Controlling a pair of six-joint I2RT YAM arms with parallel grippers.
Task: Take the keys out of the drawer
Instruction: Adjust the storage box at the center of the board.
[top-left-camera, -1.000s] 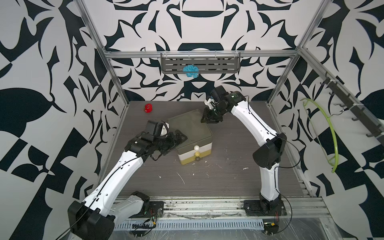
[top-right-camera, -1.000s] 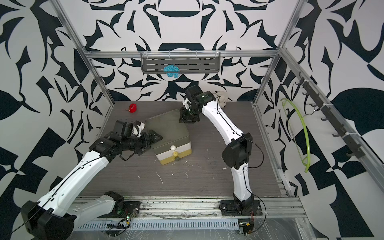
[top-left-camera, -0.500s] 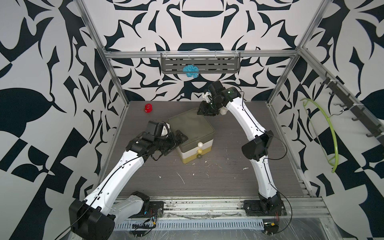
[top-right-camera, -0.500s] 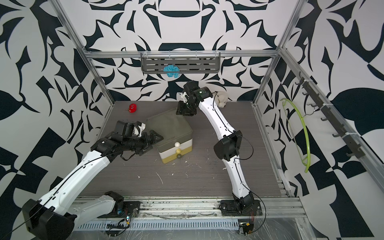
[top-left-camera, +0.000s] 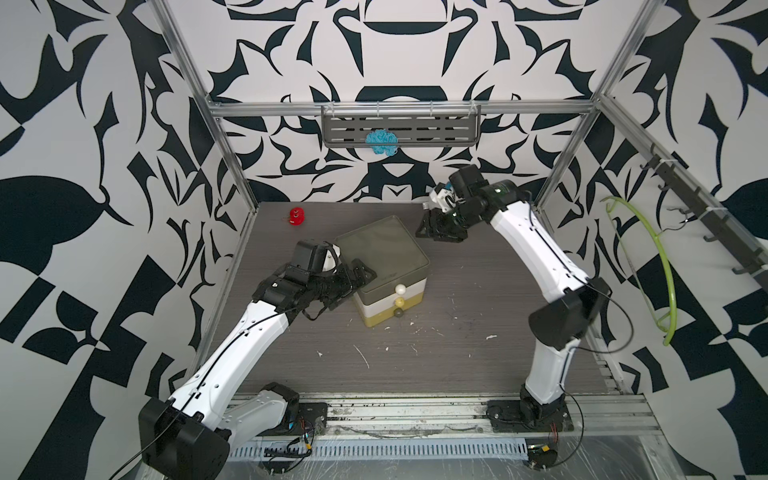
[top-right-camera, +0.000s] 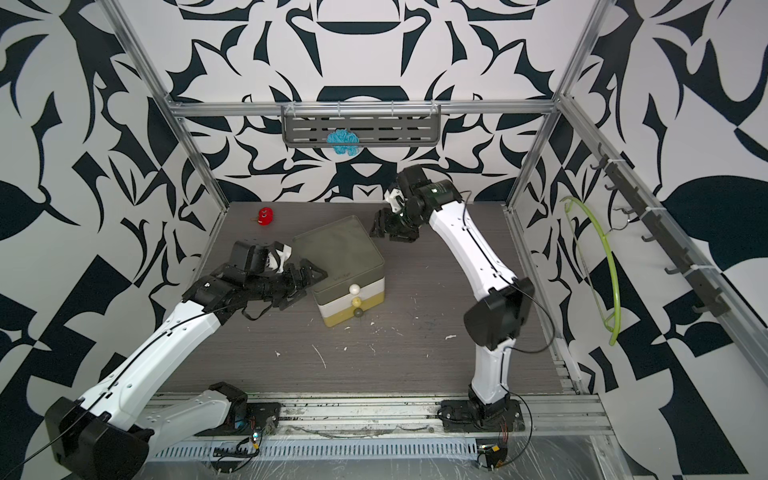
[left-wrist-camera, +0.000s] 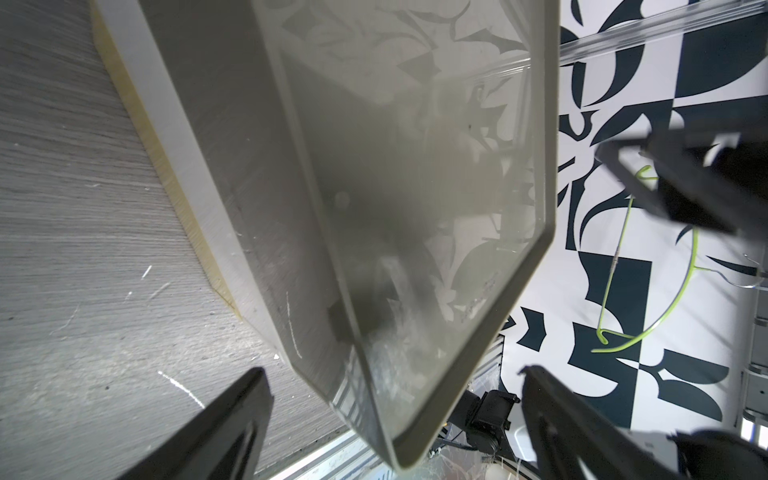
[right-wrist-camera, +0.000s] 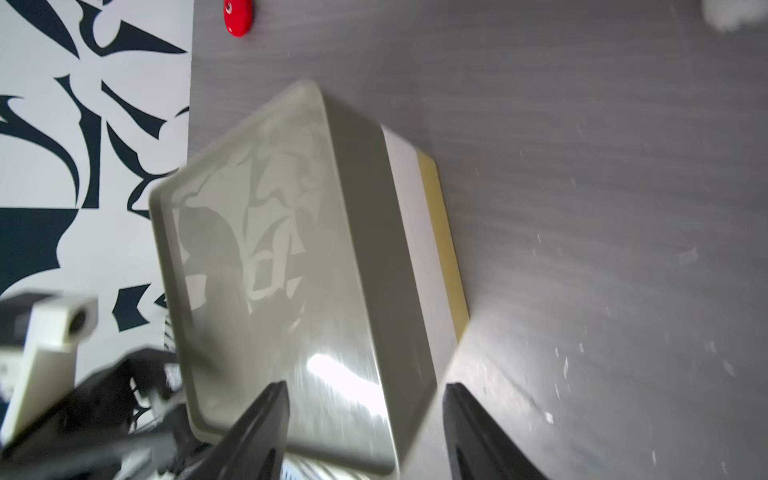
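The drawer (top-left-camera: 382, 253) (top-right-camera: 336, 253) unit is a small box with an olive top, a white middle and a yellow base, and all of its drawers are pushed in. Three knobs (top-left-camera: 400, 300) line its front. The keys are hidden. My left gripper (top-left-camera: 360, 275) (top-right-camera: 311, 276) (left-wrist-camera: 392, 372) is open, its fingers (left-wrist-camera: 232, 419) standing either side of the box's near left top corner. My right gripper (top-left-camera: 432, 232) (top-right-camera: 384, 232) (right-wrist-camera: 365, 386) hovers open at the box's back right corner, holding nothing.
A round red toy (top-left-camera: 296, 216) (right-wrist-camera: 237, 16) lies at the back left of the table. A blue clump (top-left-camera: 381, 142) sits on the grey wall shelf. A green hanger (top-left-camera: 660, 266) hangs on the right wall. White flecks dot the tabletop (top-left-camera: 415, 365).
My right gripper's jaws have widened, and it has drawn a little to the right, off the box's back corner. Its elbow swung outward. The left arm has hardly moved.
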